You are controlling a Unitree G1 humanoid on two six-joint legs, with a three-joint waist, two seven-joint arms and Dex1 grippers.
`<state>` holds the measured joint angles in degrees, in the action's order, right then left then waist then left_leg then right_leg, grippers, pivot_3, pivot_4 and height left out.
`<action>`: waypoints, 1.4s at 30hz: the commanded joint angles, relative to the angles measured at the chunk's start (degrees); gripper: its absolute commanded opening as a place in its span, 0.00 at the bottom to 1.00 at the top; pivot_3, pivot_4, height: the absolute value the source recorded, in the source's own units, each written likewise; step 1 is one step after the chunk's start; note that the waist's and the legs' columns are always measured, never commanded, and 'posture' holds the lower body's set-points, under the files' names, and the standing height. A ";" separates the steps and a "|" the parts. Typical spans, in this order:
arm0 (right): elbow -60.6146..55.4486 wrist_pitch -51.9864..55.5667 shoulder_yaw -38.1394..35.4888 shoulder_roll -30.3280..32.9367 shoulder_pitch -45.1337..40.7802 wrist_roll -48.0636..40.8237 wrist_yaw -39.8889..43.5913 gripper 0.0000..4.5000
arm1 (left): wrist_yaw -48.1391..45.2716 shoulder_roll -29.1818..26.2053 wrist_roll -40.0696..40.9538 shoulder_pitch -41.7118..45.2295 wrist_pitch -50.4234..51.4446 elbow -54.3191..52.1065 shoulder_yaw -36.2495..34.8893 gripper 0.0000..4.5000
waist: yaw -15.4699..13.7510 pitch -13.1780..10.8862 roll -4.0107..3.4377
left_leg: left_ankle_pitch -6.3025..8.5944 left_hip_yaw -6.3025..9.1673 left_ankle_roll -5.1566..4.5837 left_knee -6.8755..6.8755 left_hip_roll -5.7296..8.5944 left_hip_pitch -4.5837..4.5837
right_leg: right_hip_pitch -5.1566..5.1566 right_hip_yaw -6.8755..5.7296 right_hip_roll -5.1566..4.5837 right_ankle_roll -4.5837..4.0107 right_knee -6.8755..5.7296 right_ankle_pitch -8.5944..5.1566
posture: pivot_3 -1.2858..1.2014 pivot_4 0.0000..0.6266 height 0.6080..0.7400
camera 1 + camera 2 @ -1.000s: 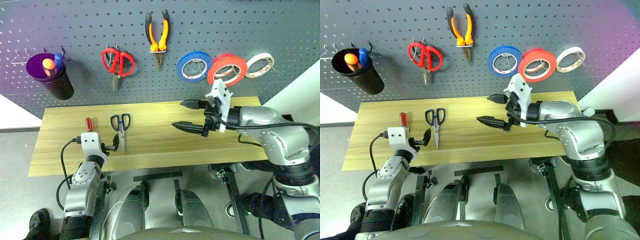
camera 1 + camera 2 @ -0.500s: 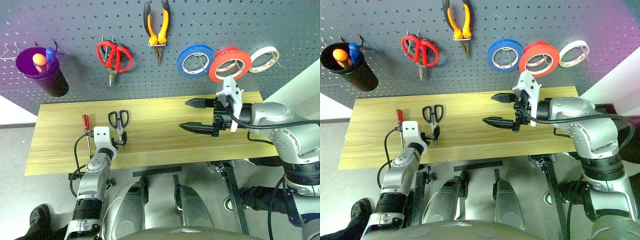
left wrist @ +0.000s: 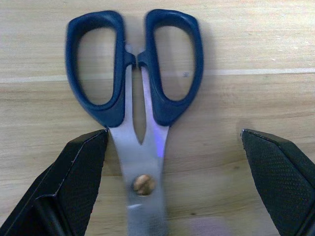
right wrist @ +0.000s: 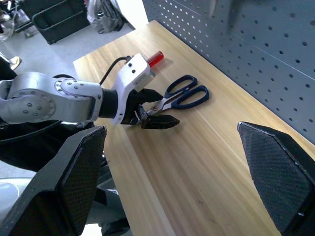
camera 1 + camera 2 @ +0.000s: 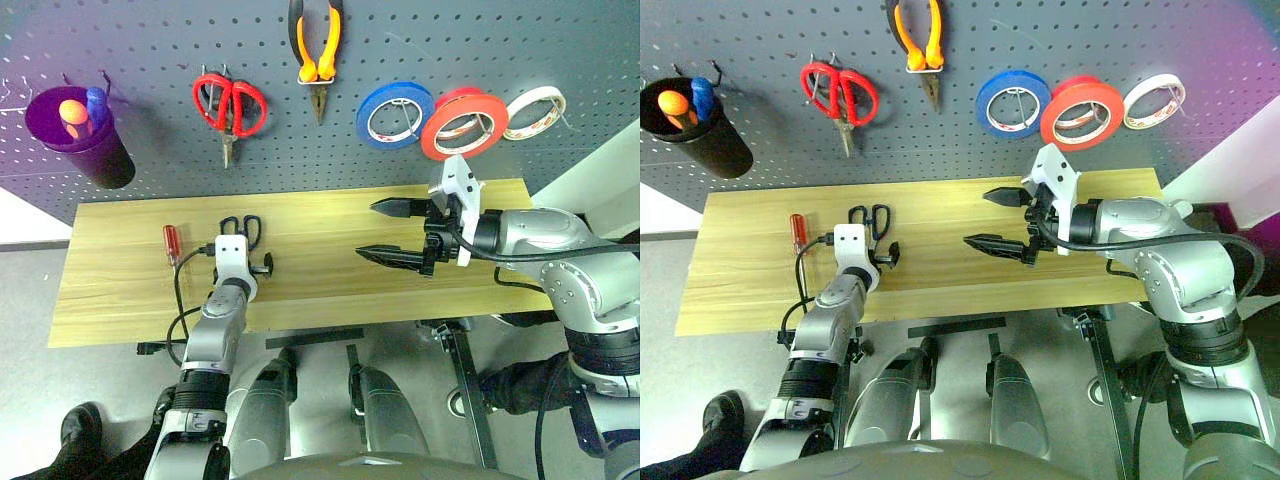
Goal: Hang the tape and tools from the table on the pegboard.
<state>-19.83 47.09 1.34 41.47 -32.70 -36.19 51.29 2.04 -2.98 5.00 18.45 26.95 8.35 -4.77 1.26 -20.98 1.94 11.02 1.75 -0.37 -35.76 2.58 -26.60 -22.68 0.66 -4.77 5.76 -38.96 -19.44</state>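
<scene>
The dark blue-handled scissors lie flat on the table, handles toward the pegboard. My left gripper is open low over the table, one finger on each side of the blades, not closed on them. The red-handled screwdriver lies just left of it. The orange-handled pliers and the orange-red tape hang on pegboard hooks. My right gripper hovers open and empty above the table's right half.
On the pegboard also hang a dark cup with two small items inside, red-handled scissors, a blue tape roll and a white tape roll. Bare tabletop lies between the two grippers.
My left gripper has moved forward and to the right over the table, and its open fingers now straddle the scissors' blades. The right gripper has kept still.
</scene>
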 commanded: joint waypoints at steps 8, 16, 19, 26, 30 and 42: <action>0.20 -2.19 -0.55 -0.44 -0.11 1.65 -0.68 1.00 | 2.81 1.05 -2.22 -4.31 10.08 -10.49 2.31 1.00 | -0.09 -0.80 -0.02 | 0.00 0.00 0.00 0.00 0.00 -0.01 | 0.00 0.00 0.01 0.01 -0.01 0.01 | 0.49 0.68 1.00; 0.53 -2.73 -0.24 -0.63 0.30 2.40 -0.69 1.00 | 3.47 -0.61 -3.54 -3.64 12.74 -11.36 1.31 1.00 | -0.08 -0.99 0.04 | 0.01 -0.01 0.01 0.01 0.00 -0.01 | -0.01 0.00 0.01 0.02 -0.01 0.01 | 0.49 0.68 1.00; 0.56 -2.83 -0.21 -0.56 0.57 2.64 -0.79 1.00 | 3.57 -1.54 -4.41 -3.68 12.92 -11.71 1.96 1.00 | -0.14 -0.99 0.04 | 0.01 -0.01 0.02 0.02 0.00 -0.01 | -0.02 0.00 0.01 0.02 0.00 0.01 | 0.49 0.67 1.00; 0.52 -3.14 0.14 -0.97 0.51 3.55 -1.09 1.00 | 2.54 -1.95 -3.96 -2.96 12.74 -10.42 1.95 1.00 | -0.23 -0.99 0.04 | 0.02 -0.01 0.02 0.03 0.00 -0.01 | -0.02 0.00 0.01 0.02 0.00 0.01 | 0.49 0.67 1.00; 0.70 -3.14 0.04 -1.47 0.08 4.01 -1.82 1.00 | 2.20 -1.89 -3.67 -1.53 12.58 -8.01 1.57 1.00 | -0.25 -0.99 0.04 | 0.02 -0.01 0.03 0.04 0.00 -0.02 | -0.03 0.00 0.01 0.02 0.00 0.01 | 0.49 0.66 1.00; 1.17 -3.24 -0.58 -1.06 0.20 5.26 -3.00 1.00 | 2.07 -2.81 -4.63 0.27 13.45 -4.21 2.24 0.87 | -0.16 -0.98 0.04 | 0.02 -0.01 0.03 0.04 0.00 0.00 | -0.02 0.00 0.01 0.03 0.00 0.01 | 0.48 0.66 1.00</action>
<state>-17.72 45.04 1.94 40.15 -32.31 -30.93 48.29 3.69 -5.59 1.46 20.29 39.06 2.61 -2.75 1.10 -21.96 1.98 11.03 1.74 -0.34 -35.72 2.58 -26.61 -22.70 0.65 -4.76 5.79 -38.95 -19.43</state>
